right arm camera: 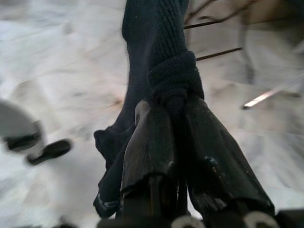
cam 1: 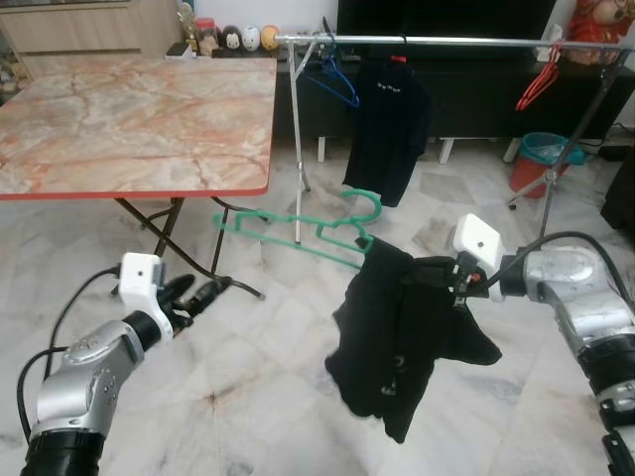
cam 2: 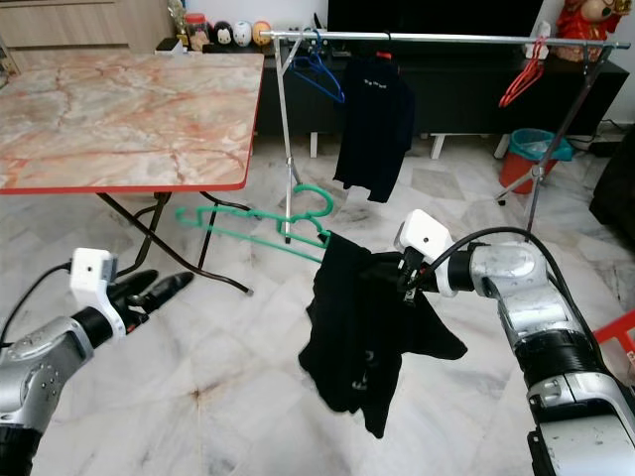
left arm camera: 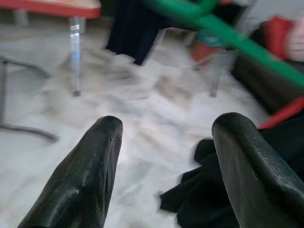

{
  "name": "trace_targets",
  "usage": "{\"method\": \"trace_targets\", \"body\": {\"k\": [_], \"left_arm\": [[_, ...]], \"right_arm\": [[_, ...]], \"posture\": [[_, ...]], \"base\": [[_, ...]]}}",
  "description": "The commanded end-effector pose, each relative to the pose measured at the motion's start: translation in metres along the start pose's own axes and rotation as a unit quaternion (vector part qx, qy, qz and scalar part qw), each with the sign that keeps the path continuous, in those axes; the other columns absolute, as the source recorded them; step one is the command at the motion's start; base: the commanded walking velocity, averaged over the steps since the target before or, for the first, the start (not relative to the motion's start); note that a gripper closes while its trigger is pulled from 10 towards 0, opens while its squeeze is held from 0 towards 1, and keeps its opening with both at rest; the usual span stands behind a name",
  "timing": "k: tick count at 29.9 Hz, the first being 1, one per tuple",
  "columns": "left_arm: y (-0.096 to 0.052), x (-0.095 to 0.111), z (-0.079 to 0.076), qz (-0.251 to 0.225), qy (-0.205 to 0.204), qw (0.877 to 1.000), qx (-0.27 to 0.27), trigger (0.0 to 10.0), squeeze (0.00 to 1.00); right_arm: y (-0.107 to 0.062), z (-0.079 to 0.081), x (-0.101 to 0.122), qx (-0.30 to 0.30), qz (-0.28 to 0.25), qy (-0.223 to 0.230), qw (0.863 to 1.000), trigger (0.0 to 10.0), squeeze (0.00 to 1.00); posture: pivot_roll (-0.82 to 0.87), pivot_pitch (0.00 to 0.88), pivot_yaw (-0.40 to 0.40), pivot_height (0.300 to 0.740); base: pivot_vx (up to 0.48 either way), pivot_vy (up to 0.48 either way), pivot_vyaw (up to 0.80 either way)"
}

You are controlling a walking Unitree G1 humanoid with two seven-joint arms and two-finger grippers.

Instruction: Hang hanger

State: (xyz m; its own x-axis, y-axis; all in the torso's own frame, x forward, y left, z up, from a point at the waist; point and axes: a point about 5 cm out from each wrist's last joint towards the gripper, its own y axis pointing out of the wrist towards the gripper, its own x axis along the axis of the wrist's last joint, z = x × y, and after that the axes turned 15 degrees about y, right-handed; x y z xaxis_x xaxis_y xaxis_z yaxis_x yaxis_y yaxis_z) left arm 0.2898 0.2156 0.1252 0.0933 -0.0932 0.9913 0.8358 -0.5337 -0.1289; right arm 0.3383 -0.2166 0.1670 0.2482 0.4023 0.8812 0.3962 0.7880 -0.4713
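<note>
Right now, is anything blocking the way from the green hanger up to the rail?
Nothing visible blocks it. The green hanger with its black garment, pinched by the right gripper, sits below the rail, which has bare stretches.

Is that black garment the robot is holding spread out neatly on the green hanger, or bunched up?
Bunched up. The black garment dangles crumpled from the right claw, shut on its fabric; the green hanger pokes out beside it.

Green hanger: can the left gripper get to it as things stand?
Probably yes. The left gripper is open and empty, with bare floor between it and the green hanger. The hanger's near end sticks out free of the black garment held by the right gripper.
</note>
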Motion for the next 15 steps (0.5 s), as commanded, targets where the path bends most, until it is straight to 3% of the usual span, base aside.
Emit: {"method": "trace_targets", "body": {"k": [1,4,9,15], "left_arm": [[-0.001,0.006,-0.008,-0.012,0.003,0.999,-0.042,10.0,0.00],[-0.010,0.009,-0.018,-0.036,-0.018,0.995,-0.095,10.0,0.00],[-0.015,0.016,-0.034,-0.060,-0.030,0.985,-0.158,10.0,0.00],[-0.014,0.021,-0.055,-0.057,-0.017,0.971,-0.230,10.0,0.00]], "right_arm": [[-0.011,-0.003,0.013,0.012,-0.002,-0.024,1.000,10.0,0.00],[-0.018,-0.006,0.027,0.067,-0.014,-0.019,0.997,10.0,0.00],[-0.017,-0.003,0.036,0.101,-0.025,-0.024,0.994,10.0,0.00],[-0.011,0.003,0.053,0.166,-0.056,-0.033,0.984,10.0,0.00]], "posture": [[0.08,0.000,-0.013,0.740],[0.09,0.000,-0.025,0.740],[0.09,0.000,-0.030,0.740],[0.09,0.000,-0.034,0.740]], "base": [[0.000,0.000,0.00],[0.000,0.000,0.00],[0.000,0.000,0.00],[0.000,0.000,0.00]]}}
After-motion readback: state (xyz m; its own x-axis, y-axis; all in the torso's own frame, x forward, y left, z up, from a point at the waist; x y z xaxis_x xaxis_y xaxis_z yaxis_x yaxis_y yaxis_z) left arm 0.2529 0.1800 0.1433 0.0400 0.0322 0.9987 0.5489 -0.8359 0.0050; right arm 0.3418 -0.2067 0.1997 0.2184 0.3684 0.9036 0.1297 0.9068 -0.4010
